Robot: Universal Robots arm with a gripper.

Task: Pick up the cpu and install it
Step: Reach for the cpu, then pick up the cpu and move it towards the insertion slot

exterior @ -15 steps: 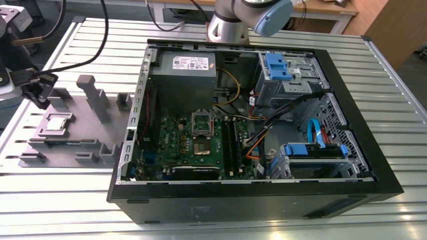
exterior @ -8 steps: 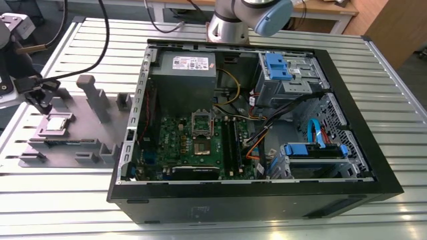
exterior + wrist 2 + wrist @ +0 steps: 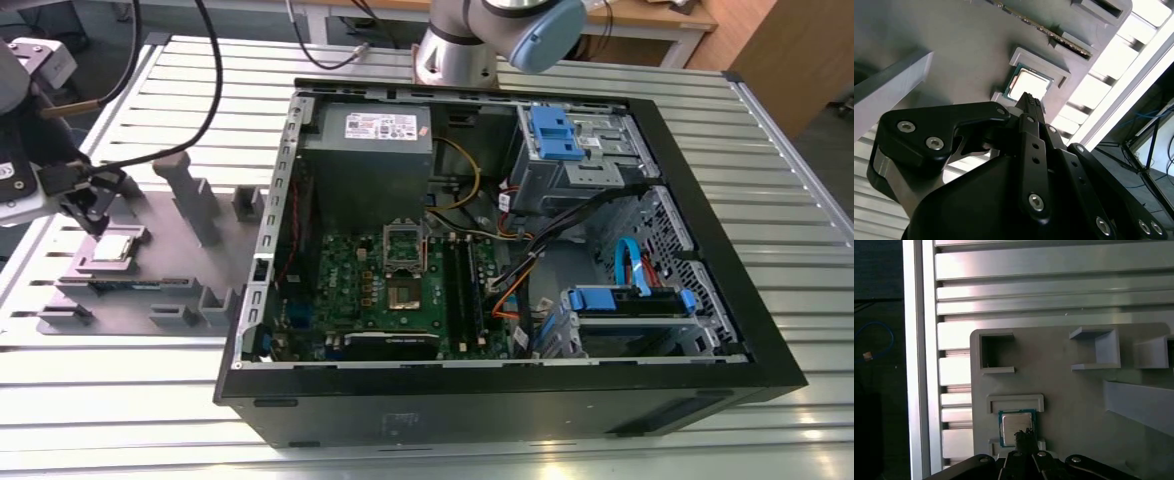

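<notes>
**Gripper poised over the cpu on its fixture plate**

The cpu lies flat, silvery top up, in a shallow square pocket of a matte grey fixture plate at the exterior view's left. In the first wrist view the chip shows a thin green edge around its metal lid, seated between two low grey lips of the pocket.

Right over it hangs the gripper. In the second wrist view the black fingers are drawn together to a narrow tip with nothing between them. That tip covers one edge of the chip, but I cannot tell whether it touches the lid or stops just above it.

The fixture plate carries other grey blocks and upright posts and rests on a ribbed aluminium table.

Just beside the plate, toward the exterior view's right, stands an open black computer case. Inside lies a green motherboard, and its socket sits bare with the metal frame swung open. A grey power supply sits beyond the board, well apart from the cpu.
</notes>
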